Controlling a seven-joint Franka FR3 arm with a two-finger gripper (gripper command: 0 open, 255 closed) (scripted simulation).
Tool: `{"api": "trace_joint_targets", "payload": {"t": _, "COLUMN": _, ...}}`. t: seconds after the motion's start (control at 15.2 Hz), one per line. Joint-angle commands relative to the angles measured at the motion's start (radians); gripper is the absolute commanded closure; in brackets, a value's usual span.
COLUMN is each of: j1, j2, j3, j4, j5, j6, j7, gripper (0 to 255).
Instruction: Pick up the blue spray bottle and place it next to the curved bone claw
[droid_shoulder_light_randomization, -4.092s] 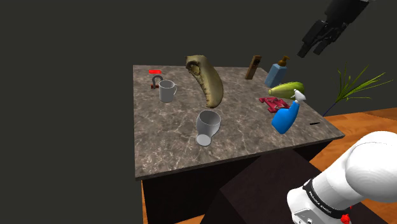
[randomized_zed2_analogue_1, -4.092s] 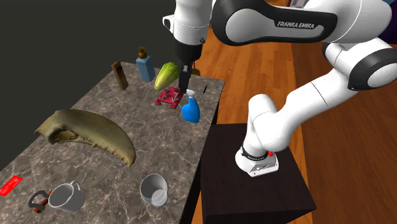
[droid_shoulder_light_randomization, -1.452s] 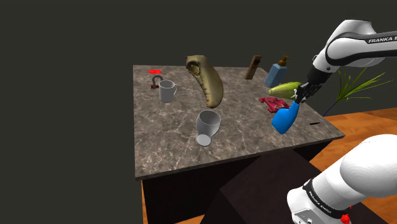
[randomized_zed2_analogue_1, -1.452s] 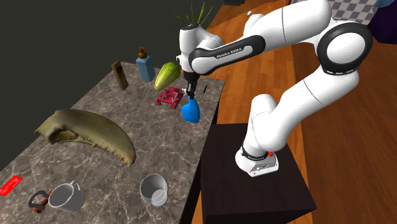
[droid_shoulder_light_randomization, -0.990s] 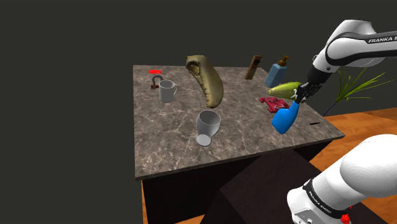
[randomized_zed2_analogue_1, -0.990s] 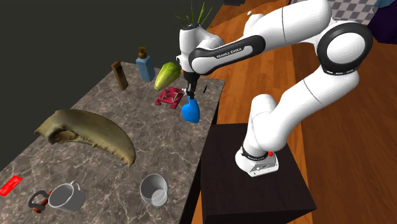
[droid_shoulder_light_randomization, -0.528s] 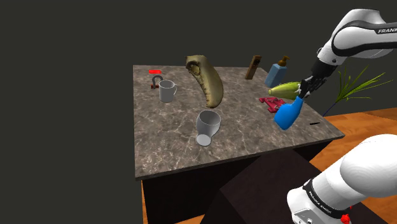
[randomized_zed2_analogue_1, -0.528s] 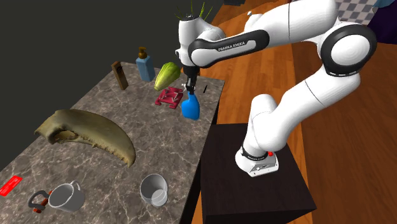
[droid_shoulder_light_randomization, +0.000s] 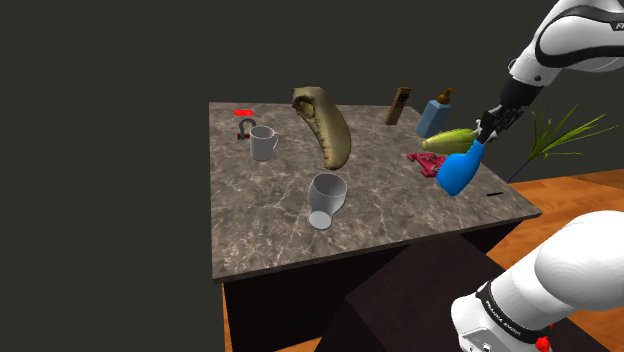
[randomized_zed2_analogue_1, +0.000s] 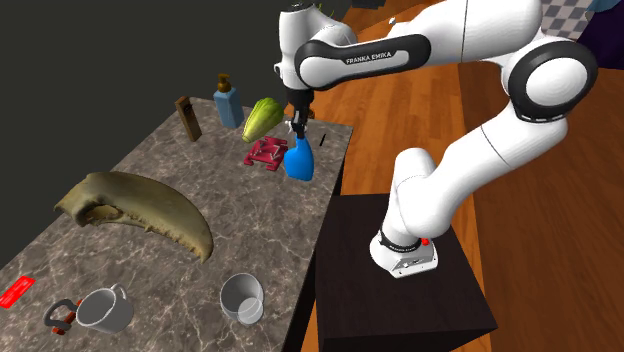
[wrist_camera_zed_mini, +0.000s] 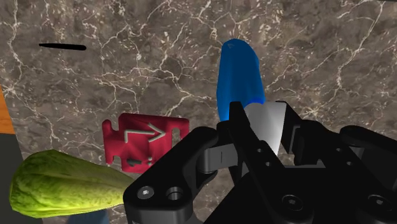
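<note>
The jaws are closed on the white spray head of the blue spray bottle (wrist_camera_zed_mini: 238, 79). In the wrist view one black finger sits on each side of the white neck, and the blue body points away toward the dark marbled counter (wrist_camera_zed_mini: 159, 38). Gripping at the narrow head makes sense, since the rounded body is likely too wide and smooth to clasp.

In the shoulder view the bottle (droid_shoulder_light_randomization: 460, 172) hangs tilted at the right of the frame, head up toward the wrist. It appears just clear of the counter (droid_shoulder_light_randomization: 270, 220), near the counter's right-hand edge. Close by it lie the flat red piece with an arrow cut into it (droid_shoulder_light_randomization: 428, 162) and the green ribbed gourd (droid_shoulder_light_randomization: 449, 140).

The big olive-brown curved bone claw (droid_shoulder_light_randomization: 325, 125) lies well apart, at upper centre of that frame. In the second exterior view the claw (randomized_zed2_analogue_1: 140, 212) lies at mid left, and the bottle (randomized_zed2_analogue_1: 299, 160) is at upper centre beside the red piece (randomized_zed2_analogue_1: 267, 152).

The pickup looks done and the carry toward the claw remains. Bare marble shows between the claw and the grey tumbler standing upright, which would suit a landing spot. A bottle hanging by its head may swing, so a slow carry and an upright set-down seem wise.
</note>
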Motion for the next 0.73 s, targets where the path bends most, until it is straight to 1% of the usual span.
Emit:
{"api": "trace_joint_targets", "payload": {"t": 0.0, "j1": 0.001, "j2": -0.005, "j3": 0.007, "j4": 0.027, "j5": 0.005, "j6": -0.032, "j7": -0.001, "gripper": 255}}
{"api": "trace_joint_targets", "payload": {"t": 0.66, "j1": 0.011, "j2": -0.004, "j3": 0.035, "j4": 0.159, "j5": 0.027, "j6": -0.164, "j7": -0.008, "gripper": 255}}
